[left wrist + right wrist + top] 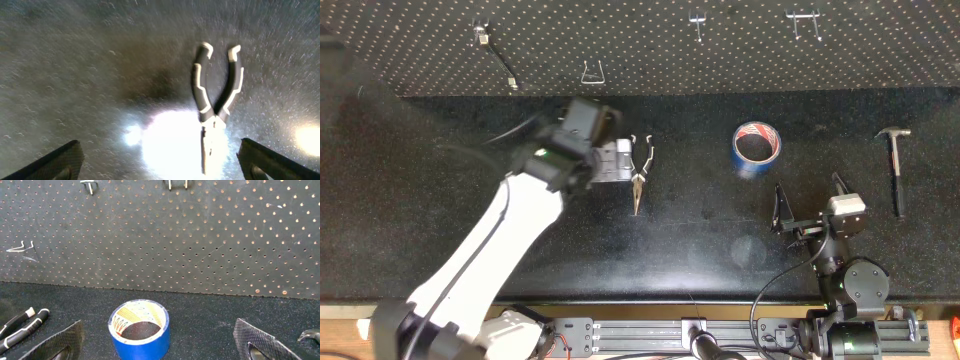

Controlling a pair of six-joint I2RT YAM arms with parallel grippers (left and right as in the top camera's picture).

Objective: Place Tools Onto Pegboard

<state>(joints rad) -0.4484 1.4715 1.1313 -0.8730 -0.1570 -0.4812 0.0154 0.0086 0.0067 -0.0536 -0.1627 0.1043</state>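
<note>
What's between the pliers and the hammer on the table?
The blue tape roll lies between pliers and hammer, shown in the top view.

Left wrist view: glare washed out the pliers [215, 100] below the pivot; I could not make out the nose. Fingers [55, 162] of the left gripper [160, 172] ran off the edge, so their bases were unseen.

Top view: the grey metal piece [613, 160] just beside the pliers was part of the left gripper. Dark item [500, 62] on the pegboard [740, 50] was too small to name.

Right wrist view: hammer [310, 337] was cut off past its head. Tape [140, 330] base was cut by the edge. Hooks [89, 186] were clipped at the edge.
</note>
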